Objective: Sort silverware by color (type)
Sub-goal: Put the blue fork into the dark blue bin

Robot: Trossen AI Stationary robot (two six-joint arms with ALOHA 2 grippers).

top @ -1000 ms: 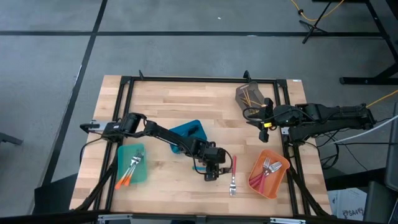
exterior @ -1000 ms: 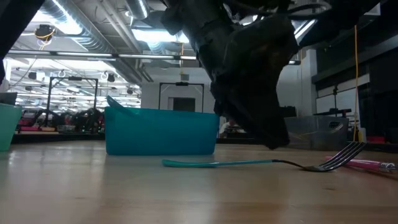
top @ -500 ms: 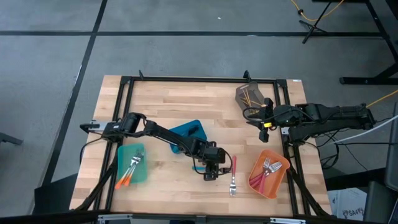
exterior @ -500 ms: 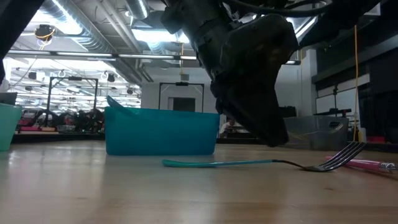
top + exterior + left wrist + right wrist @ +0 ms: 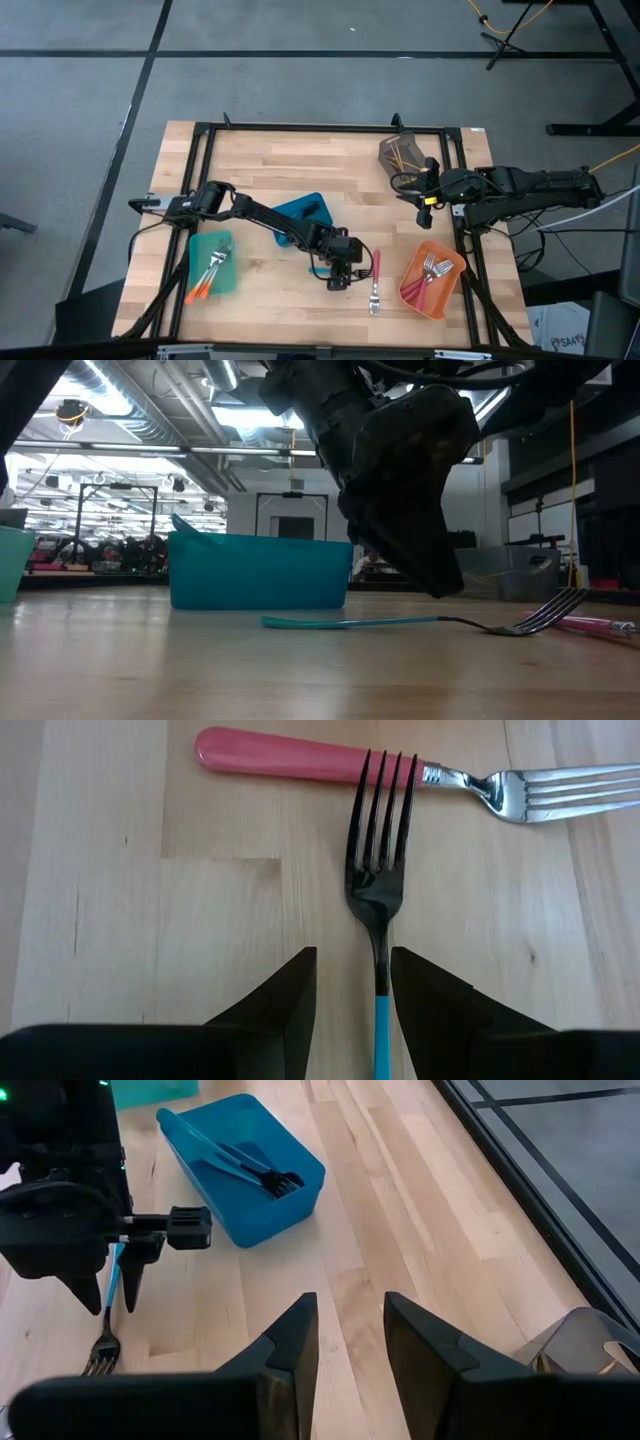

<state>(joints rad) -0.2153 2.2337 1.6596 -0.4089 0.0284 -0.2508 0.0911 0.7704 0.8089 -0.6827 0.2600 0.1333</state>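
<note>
Blue-handled with dark tines, a fork (image 5: 379,910) lay flat on the wooden table (image 5: 270,165), its tines touching a pink-handled fork (image 5: 330,760) lying crosswise. The left gripper (image 5: 352,995) hung just above it, fingers spread to either side of the handle without pinching it. The blue bin (image 5: 245,1165) nearby held more blue forks. The right gripper (image 5: 350,1345) waited at the table's right edge, fingers apart and empty.
</note>
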